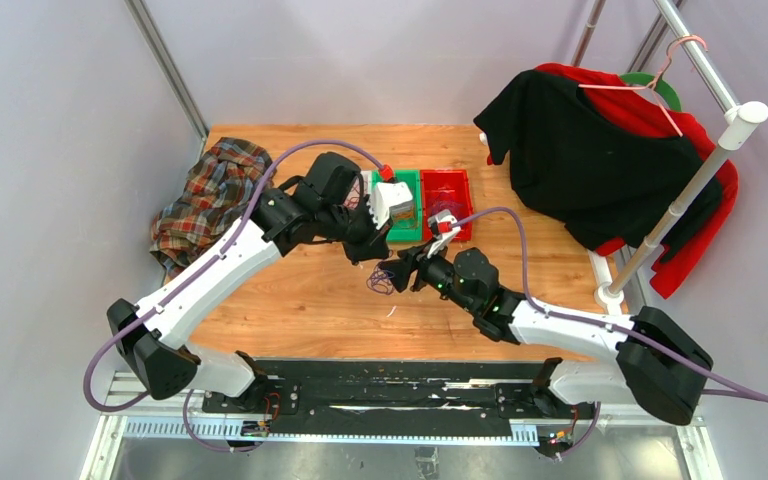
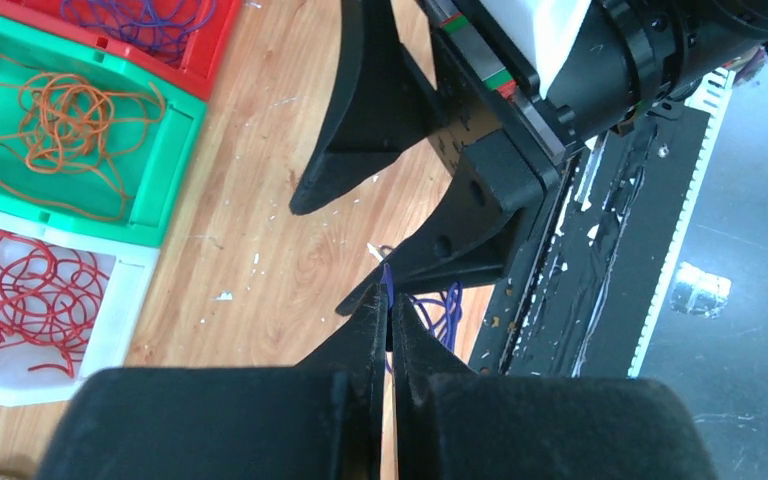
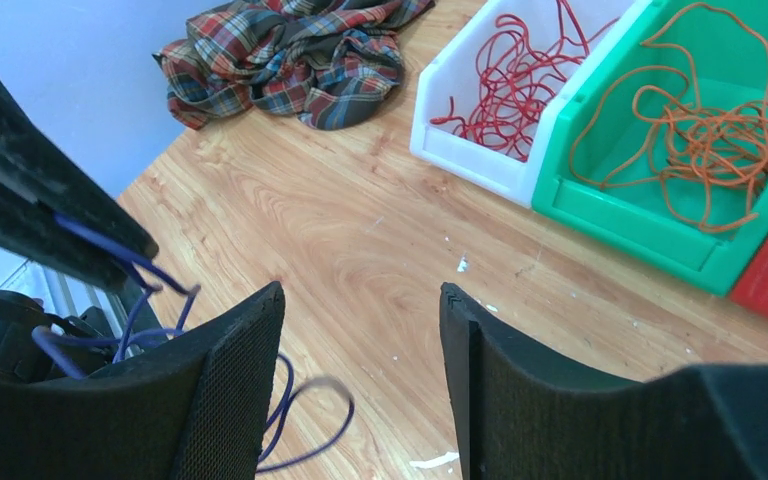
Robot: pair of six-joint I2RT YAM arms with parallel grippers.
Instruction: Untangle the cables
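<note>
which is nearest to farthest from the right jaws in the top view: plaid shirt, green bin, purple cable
1. purple cable, right beside, on the left
2. green bin, just beyond
3. plaid shirt, far left corner

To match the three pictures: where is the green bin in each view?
Top external: green bin just above picture centre, partly behind the left arm.
Left wrist: green bin, upper left corner.
Right wrist: green bin, upper right.
Shared landmark: the red bin beside it.
</note>
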